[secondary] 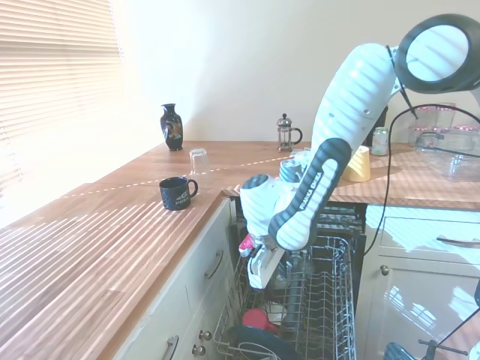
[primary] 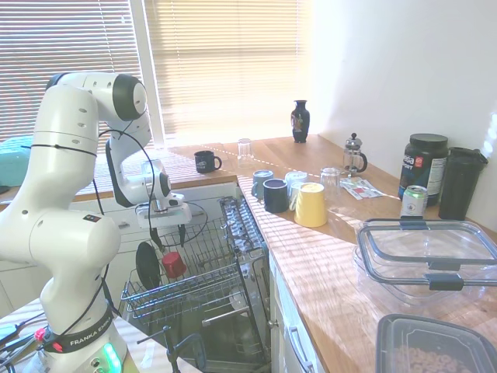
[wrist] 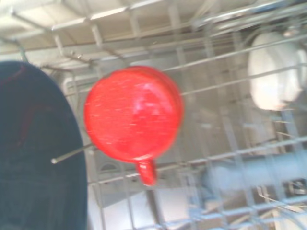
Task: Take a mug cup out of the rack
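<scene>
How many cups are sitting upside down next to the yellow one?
3: a dark blue cup right beside the yellow cup, and two pale blue ones behind. More may be hidden.

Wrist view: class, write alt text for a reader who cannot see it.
A glossy red mug cup, bottom facing the camera and handle showing at its edge, sits among the grey wires of the rack. A large dark round dish stands beside it, and a blurred white object lies farther off.
</scene>
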Robot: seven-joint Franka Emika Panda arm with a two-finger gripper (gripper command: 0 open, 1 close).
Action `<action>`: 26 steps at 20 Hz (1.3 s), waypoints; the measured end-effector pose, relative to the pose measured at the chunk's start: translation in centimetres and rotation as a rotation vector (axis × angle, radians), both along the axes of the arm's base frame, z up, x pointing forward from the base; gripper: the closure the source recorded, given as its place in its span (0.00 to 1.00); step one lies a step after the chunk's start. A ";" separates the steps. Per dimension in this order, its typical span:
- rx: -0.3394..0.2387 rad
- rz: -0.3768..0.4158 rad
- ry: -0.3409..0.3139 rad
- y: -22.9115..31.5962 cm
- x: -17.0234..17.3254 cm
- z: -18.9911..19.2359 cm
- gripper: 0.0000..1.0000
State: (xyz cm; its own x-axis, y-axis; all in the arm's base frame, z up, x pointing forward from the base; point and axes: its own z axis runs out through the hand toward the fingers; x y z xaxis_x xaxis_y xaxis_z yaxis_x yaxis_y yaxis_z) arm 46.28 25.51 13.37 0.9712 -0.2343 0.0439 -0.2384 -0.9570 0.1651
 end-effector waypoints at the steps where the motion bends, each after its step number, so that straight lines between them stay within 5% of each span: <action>1: -0.009 0.010 -0.001 0.4 -0.2 -0.8 0.00; 12: -0.060 0.095 -0.028 1.5 -0.6 -8.1 0.00; 21: -0.075 0.137 -0.024 2.1 -0.5 -10.4 0.00; 22: -0.073 0.136 -0.027 2.4 -0.3 -10.5 1.00; 26: -0.071 0.125 -0.031 3.0 0.2 -11.5 1.00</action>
State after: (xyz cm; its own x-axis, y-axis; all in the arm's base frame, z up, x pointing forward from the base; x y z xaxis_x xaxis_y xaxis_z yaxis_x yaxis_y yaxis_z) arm 46.48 28.51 1.86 0.9905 -0.1069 0.0864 -0.1241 -0.9658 0.2275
